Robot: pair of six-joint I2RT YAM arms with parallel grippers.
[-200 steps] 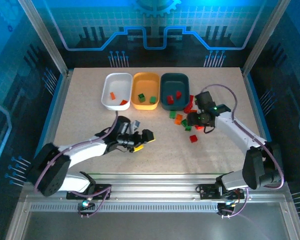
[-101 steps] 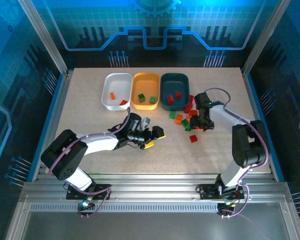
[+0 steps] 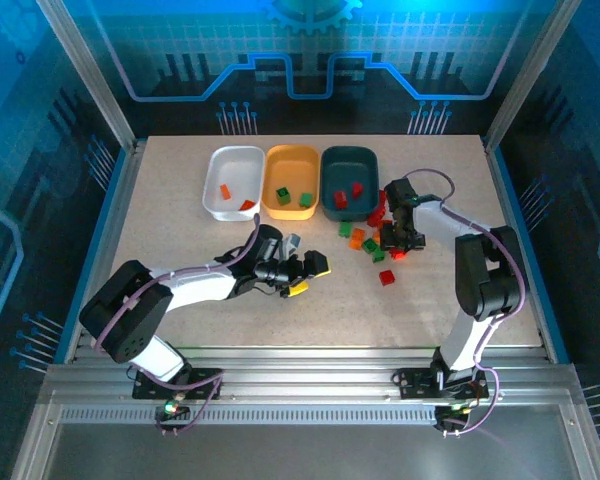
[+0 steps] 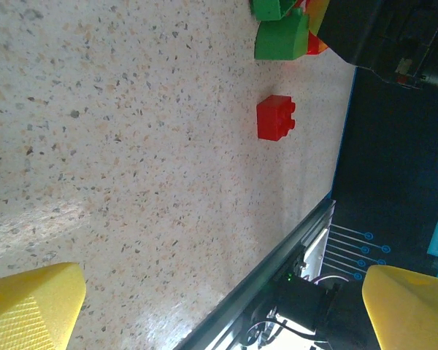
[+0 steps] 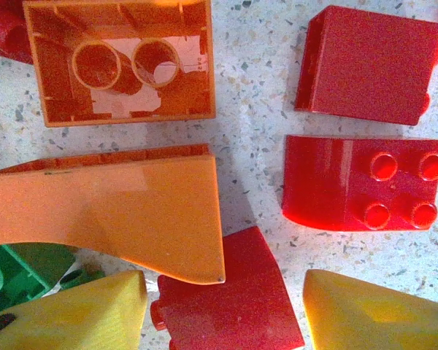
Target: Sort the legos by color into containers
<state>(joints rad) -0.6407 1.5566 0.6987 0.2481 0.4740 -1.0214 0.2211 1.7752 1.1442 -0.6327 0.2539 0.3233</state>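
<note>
Right gripper is clearly the one on this: wrist pointed straight down into the legos, yellow fingertips at 9 and 3 o'clock of a red brick, hugging its sides. Honestly can't tell if it's pinched. Teal tray holding reds sits about 11 o'clock from it in the top view. Left gripper is gaping wide, empty, well apart around 9 o'clock.

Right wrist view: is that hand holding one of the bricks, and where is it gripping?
Nothing is held yet. The right hand straddles a red brick lying on the table, with a gap showing beside one finger.
</note>
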